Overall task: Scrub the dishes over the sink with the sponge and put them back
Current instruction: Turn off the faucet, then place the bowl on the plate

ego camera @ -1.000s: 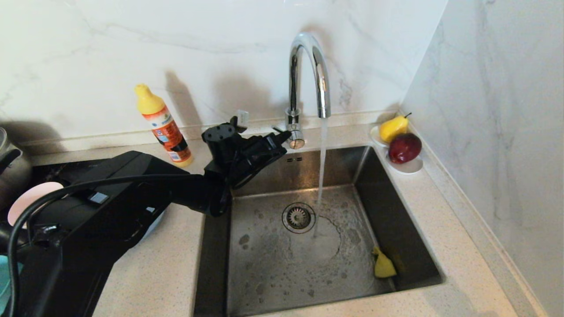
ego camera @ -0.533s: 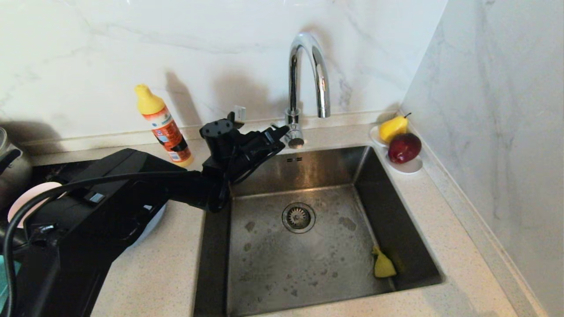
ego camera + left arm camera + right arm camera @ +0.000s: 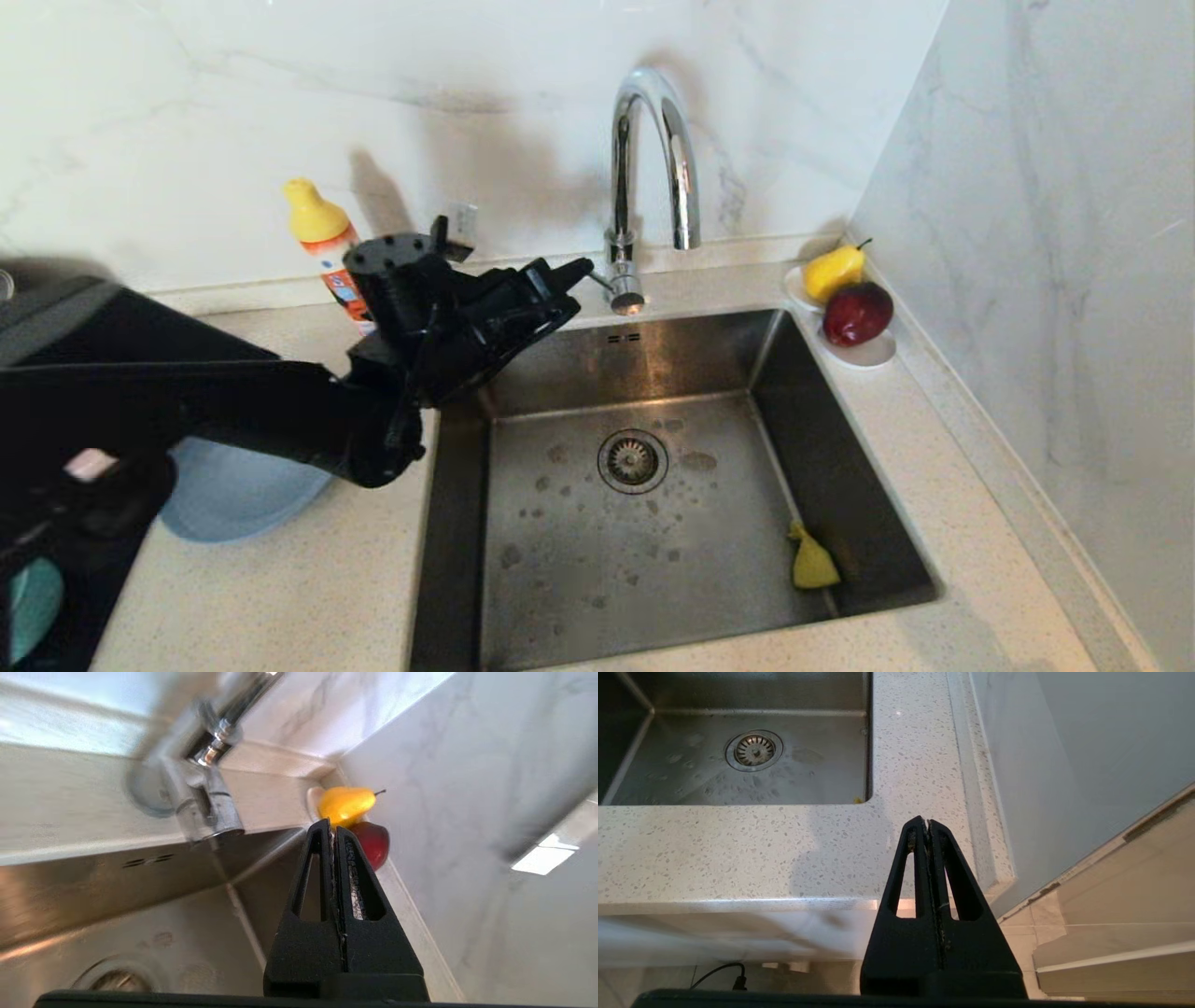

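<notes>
- My left gripper (image 3: 581, 269), black fingers pressed together and empty, hangs beside the chrome arched tap (image 3: 644, 177).
- My right gripper (image 3: 927, 823), fingers likewise closed, sits parked off the speckled worktop (image 3: 738, 849).
- The soft yellow sponge (image 3: 812, 563) lies in the brushed steel sink (image 3: 840, 448).
- The grey-blue round plate (image 3: 233, 495) rests on the worktop.

— What is seen behind the counter (image 3: 308, 579)?
— White marble wall (image 3: 233, 112), grey-veined, is met at a corner by a second marble wall (image 3: 1055, 233) on the right.
— And the counter itself?
— A pale speckled stone top, edged by a low ledge along both walls.
— Anything lower down?
— Beige floor tiles (image 3: 1017, 933) are shown below the counter edge — a black cable (image 3: 719, 973) is laid there, and a pale cabinet (image 3: 1120, 914) is seen beside it.
</notes>
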{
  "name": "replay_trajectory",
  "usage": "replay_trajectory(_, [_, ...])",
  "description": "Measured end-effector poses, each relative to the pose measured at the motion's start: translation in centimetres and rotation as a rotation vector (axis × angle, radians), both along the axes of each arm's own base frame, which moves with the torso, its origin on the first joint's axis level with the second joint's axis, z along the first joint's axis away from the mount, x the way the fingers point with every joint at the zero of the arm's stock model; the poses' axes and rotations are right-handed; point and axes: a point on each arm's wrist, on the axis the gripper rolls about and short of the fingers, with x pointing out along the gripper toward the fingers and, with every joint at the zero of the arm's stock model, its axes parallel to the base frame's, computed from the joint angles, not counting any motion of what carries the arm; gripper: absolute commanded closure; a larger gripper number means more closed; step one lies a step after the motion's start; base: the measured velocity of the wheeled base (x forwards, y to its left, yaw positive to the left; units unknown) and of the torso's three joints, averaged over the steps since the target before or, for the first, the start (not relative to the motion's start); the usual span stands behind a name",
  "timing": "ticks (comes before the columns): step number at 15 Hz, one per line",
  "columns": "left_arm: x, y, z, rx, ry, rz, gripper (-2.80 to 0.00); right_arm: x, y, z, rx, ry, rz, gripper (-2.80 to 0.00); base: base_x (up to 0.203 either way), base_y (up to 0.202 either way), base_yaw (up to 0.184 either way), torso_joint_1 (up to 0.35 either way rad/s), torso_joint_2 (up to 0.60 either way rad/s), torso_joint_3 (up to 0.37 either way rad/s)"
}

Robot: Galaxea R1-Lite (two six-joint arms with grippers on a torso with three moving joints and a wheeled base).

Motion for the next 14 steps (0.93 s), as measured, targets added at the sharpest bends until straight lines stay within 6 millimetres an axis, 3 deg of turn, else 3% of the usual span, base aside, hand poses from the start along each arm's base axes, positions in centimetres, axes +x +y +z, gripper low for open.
replay_trajectory(3, [-5.1,2.3,3.1,0.085,-0.008,0.104,0.0,0.0,0.0,0.0,0.0,0.0,0.0,0.0,0.0,0.0,0.0,0.0,0.0,0.0])
replay_trajectory(5, [-8.3,4.7,4.5,0.203,-0.005,0.298,0.0,0.0,0.0,0.0,0.0,0.0,0.0,0.0,0.0,0.0,0.0,0.0,0.0,0.0])
replay_trajectory(10, [-15.6,10.7,5.7,0.501,0.114,0.855,0.0,0.0,0.0,0.0,0.0,0.0,0.0,0.0,0.0,0.0,0.0,0.0,0.0,0.0])
replay_trajectory(14, [-20.5,14.2,6.8,0.761,0.05,1.074,0.0,0.0,0.0,0.0,0.0,0.0,-0.001,0.0,0.0,0.0,0.0,0.0,0.0,0.0])
